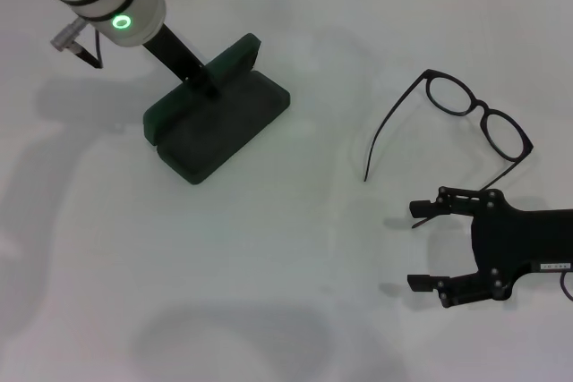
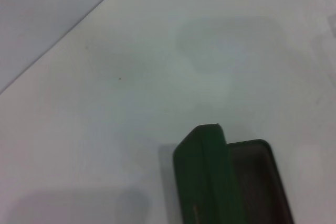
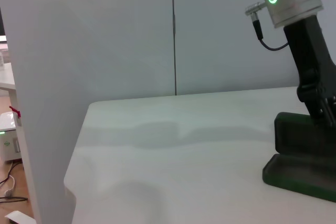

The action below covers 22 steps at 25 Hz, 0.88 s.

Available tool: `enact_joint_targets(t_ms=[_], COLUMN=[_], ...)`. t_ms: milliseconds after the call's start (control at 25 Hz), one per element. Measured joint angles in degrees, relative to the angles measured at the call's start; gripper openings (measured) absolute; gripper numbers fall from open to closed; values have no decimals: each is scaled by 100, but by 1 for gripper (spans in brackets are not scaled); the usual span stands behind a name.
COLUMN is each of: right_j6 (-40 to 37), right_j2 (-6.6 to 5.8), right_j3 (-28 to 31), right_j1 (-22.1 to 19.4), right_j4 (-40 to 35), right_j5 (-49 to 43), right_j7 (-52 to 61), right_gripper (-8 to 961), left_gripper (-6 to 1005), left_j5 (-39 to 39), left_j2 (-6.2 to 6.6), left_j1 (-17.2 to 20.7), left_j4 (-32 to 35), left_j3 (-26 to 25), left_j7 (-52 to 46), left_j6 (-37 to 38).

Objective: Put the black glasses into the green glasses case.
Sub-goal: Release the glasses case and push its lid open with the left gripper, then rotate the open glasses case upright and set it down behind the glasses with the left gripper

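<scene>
The green glasses case (image 1: 215, 127) lies open at the left of the white table, its lid (image 1: 235, 58) raised. My left gripper (image 1: 211, 83) reaches down from the upper left and is closing on the lid, one finger against its inner face. The left wrist view shows the lid edge (image 2: 206, 177) and the dark lining. The right wrist view shows the case (image 3: 299, 174) with the left gripper (image 3: 318, 109) on it. The black glasses (image 1: 484, 112) lie unfolded at the right. My right gripper (image 1: 414, 245) hovers open just in front of them, apart from them.
The white table (image 1: 286, 248) stretches between the case and the glasses. A grey wall panel (image 3: 105, 35) rises behind the table's far edge in the right wrist view.
</scene>
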Motion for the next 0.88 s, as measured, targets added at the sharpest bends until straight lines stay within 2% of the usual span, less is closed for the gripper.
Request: enact_joint_targets(t_ms=[200,520,680,880], right_j6=[0,0,0,0], right_j2=[13,16,16,22], right_j3=[-5,-9,-9,-9], right_j1=[-4,-1,-10,-31], right_j4=[27,79,80,80], right_j5=[0,13,15,13], right_j7=[0,0,0,0], right_gripper=[873,873,873,873], left_gripper=[326,199,200,199], left_j5=[56,18,-271,-728], left_j2=[-24,-28,-33,-79], left_j1=[18,29,124,359], left_j4=[18,57,276,856], left_j3=[-1,-5,0,-1], left_j7=[19,193,783,1734], left_j6=[-41,-15,141,429])
